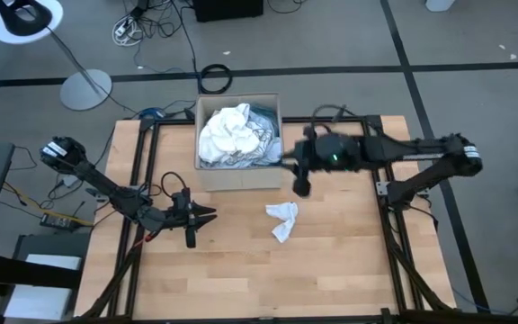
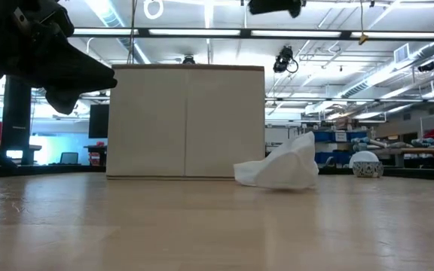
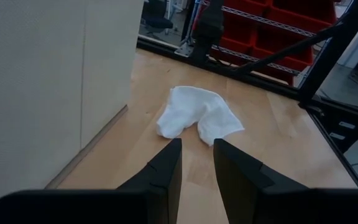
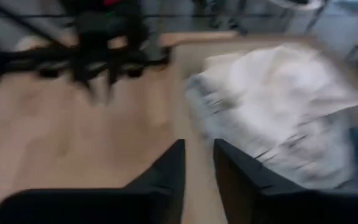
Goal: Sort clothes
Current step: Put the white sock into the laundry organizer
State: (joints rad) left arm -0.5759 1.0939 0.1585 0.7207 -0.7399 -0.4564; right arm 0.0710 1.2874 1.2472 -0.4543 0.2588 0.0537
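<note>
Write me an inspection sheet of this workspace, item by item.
Surface: wooden table, mostly bare.
Job's things: white garment lying loose on the table; pile of clothes in the cardboard box.
Clutter: small round tin at the far edge.
End effectors: left end effector low, beside the box, fingers slightly apart, empty; right end effector near the box's right edge, empty.
Cables: loose cables on the floor.
Surroundings: lamp stand, carpeted floor.

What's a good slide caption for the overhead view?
White cloth lies on the wooden table before a clothes-filled cardboard box, both grippers empty.
</note>
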